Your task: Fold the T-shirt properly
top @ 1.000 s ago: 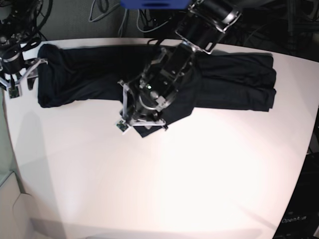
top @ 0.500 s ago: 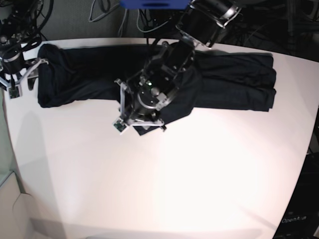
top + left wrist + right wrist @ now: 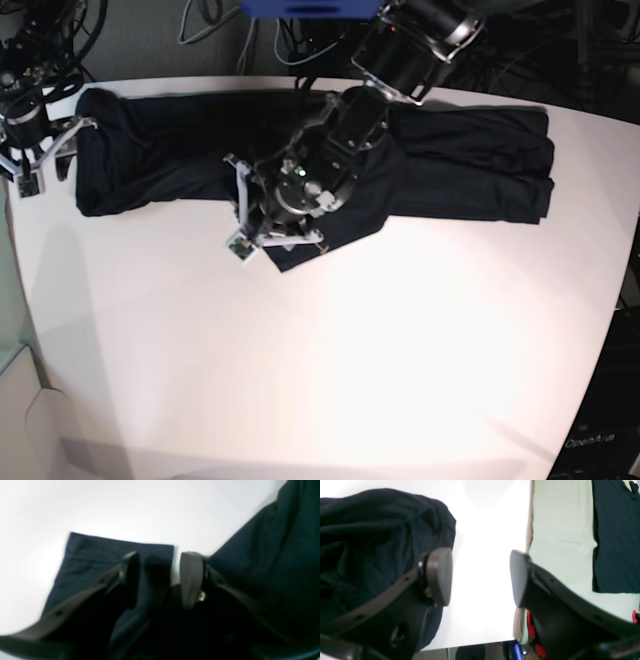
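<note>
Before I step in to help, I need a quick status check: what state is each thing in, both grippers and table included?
T-shirt: partly folded, a hemmed sleeve-like piece angled out past its front edge, creased at one end
Left gripper: open, over that angled piece
Right gripper: open, beside the shirt's end, holding nothing
White table: upright, bearing the shirt

L arm (image 3: 350,140) hides mid T-shirt (image 3: 470,165); L gripper tips (image 3: 160,577) blurred, contact w/ cloth unclear, I think.
</note>
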